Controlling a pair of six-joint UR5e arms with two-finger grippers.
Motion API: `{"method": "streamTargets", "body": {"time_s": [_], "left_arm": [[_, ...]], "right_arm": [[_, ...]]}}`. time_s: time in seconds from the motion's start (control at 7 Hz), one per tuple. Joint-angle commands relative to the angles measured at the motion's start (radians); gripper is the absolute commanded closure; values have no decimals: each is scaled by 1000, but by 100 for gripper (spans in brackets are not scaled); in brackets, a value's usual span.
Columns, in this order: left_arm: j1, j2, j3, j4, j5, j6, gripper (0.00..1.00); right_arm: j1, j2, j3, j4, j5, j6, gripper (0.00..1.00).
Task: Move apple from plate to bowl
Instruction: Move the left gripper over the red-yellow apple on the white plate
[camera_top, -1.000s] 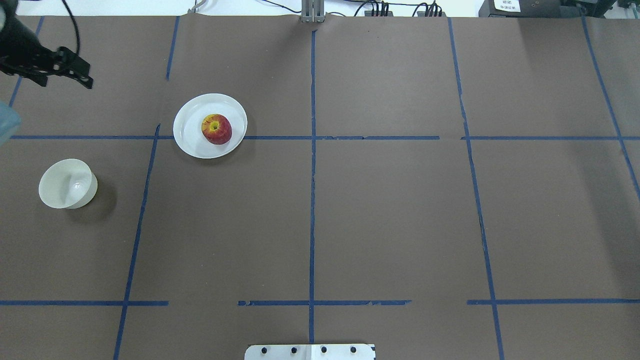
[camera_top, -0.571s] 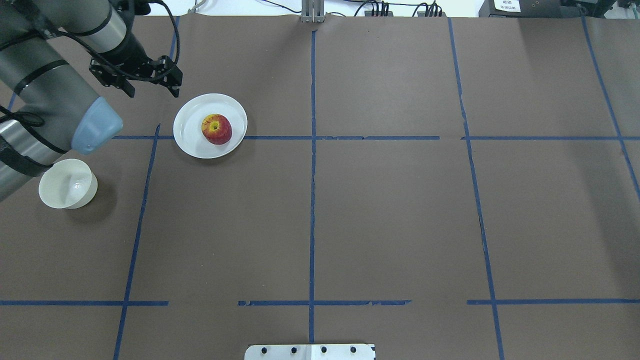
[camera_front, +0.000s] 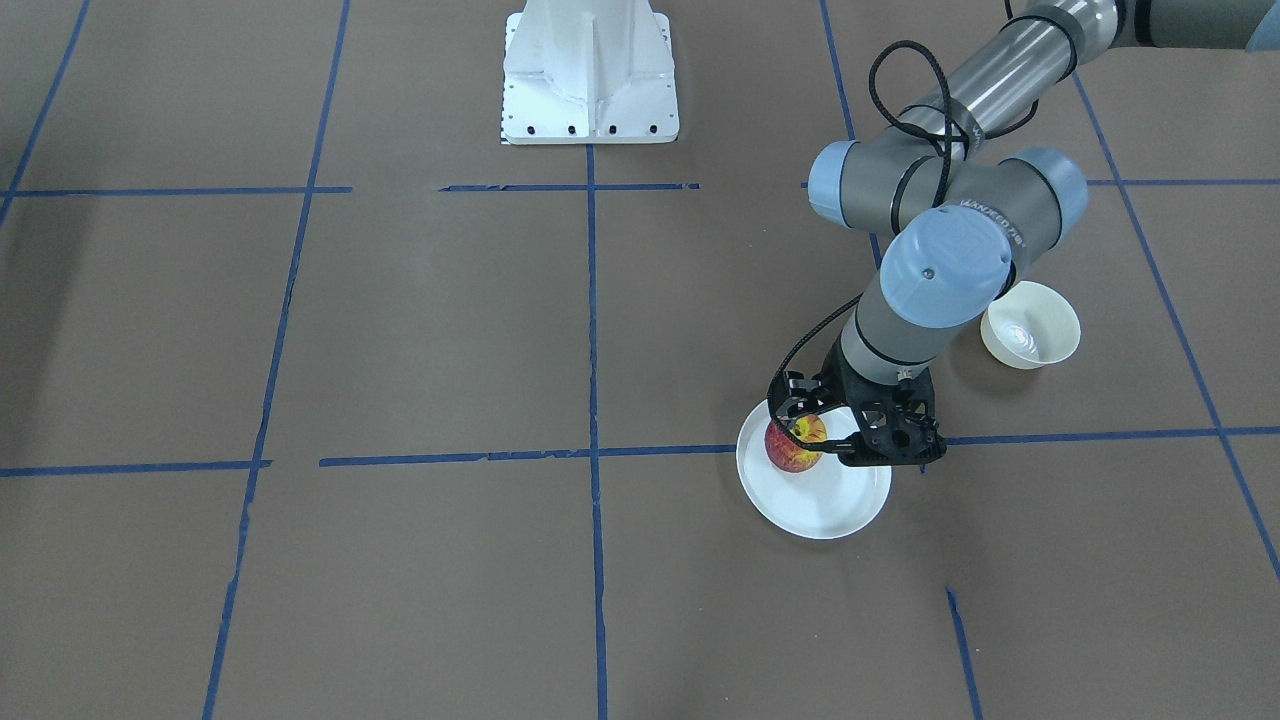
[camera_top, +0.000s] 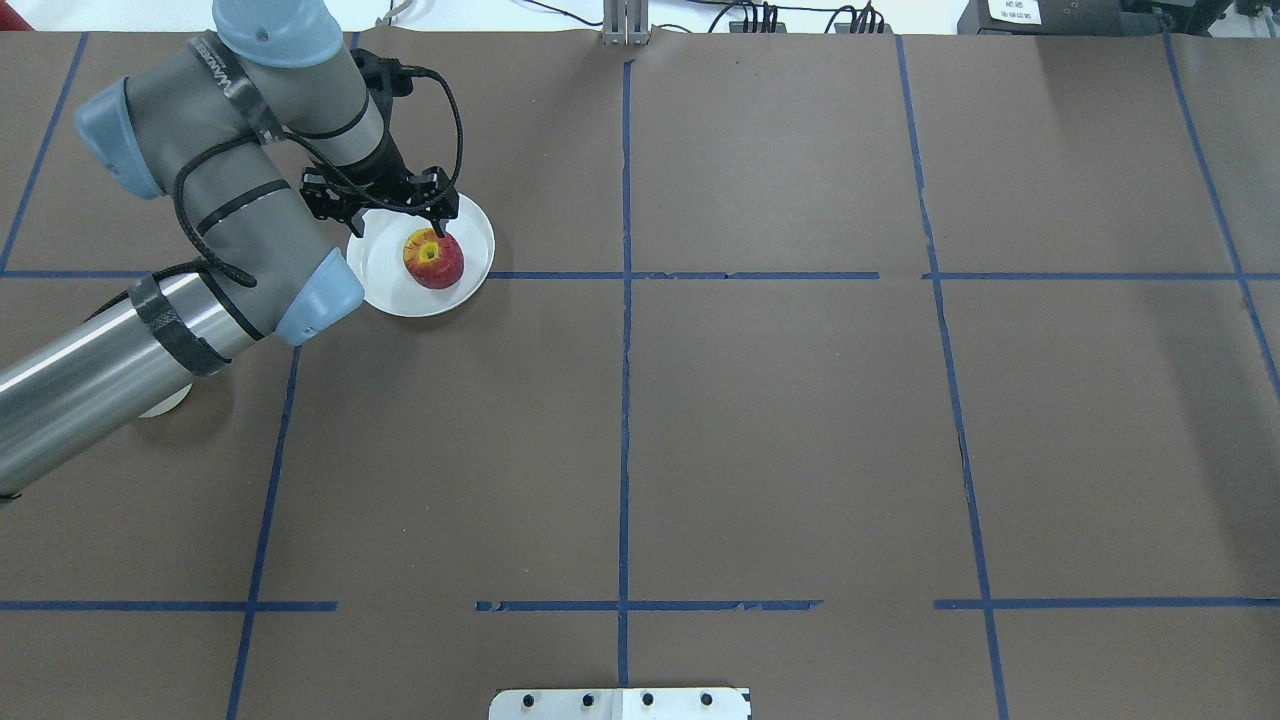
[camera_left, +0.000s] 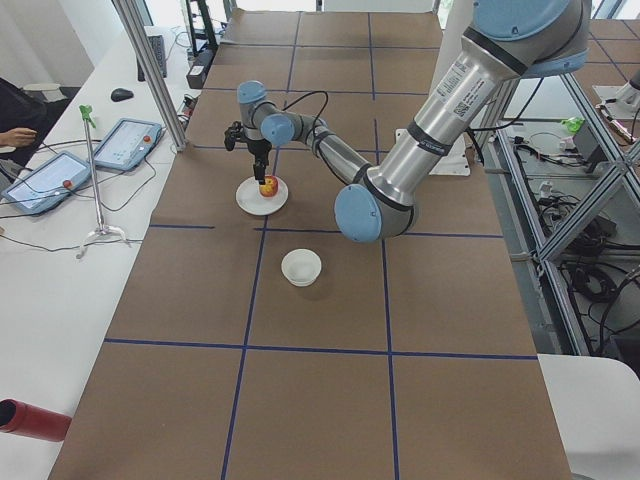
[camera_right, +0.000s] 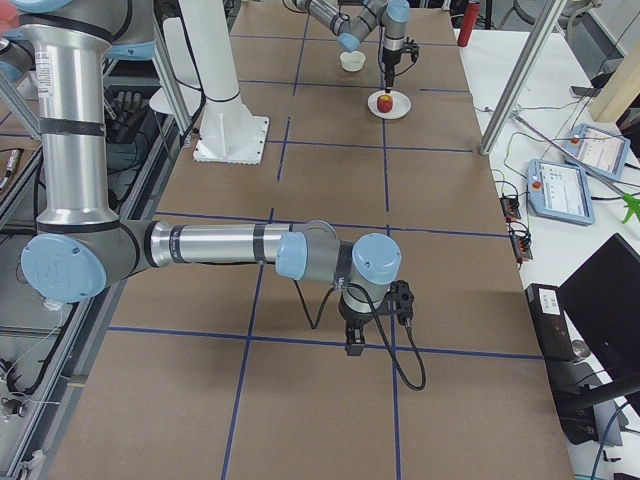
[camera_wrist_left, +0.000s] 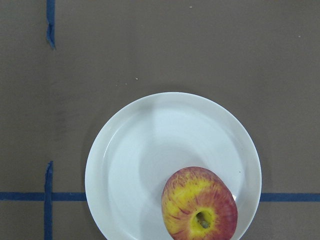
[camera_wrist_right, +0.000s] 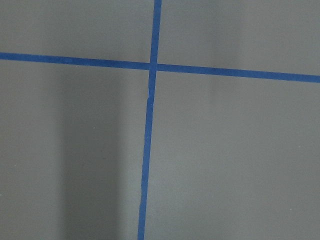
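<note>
The red and yellow apple (camera_top: 433, 260) sits on the white plate (camera_top: 472, 240), on the half of it nearer the robot; it also shows in the front view (camera_front: 793, 447) and the left wrist view (camera_wrist_left: 200, 210). My left gripper (camera_top: 394, 228) is open and hovers low over the plate (camera_front: 825, 500), one finger close beside the apple, holding nothing. The cream bowl (camera_front: 1030, 335) stands empty to the plate's left, nearer the robot, mostly hidden under my left arm in the overhead view. My right gripper (camera_right: 352, 340) shows only in the exterior right view, far from the dishes; it is open.
Blue tape lines cross the brown table cover. The white robot base (camera_front: 590, 80) stands at the table's near edge. Two tablets (camera_left: 125, 142) and a metal stand lie on the side bench beyond the table's far edge.
My left arm has swung in from the far left edge and brought its open gripper over the plate. It now covers the bowl in the overhead view. Apple, plate and bowl have not moved.
</note>
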Motion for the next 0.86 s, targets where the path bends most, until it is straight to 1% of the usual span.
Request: {"method": "streamTargets", "body": {"time_s": [0.0,0.14,0.43,0.57,0.71], "left_arm": [[23,-2,27,-40,3,-26,0],[27,-4,50,-79,3,-44,0],[31,-4,67,-98,3,-52,0],[31,-19,95,-100,5,-52,0],[36,-22,117,-133,14,-60,0]], "right_arm": [[0,0,0,0,0,0,0],[0,0,0,0,0,0,0],[0,0,0,0,0,0,0],[0,0,0,0,0,0,0],[0,0,0,0,0,0,0]]}}
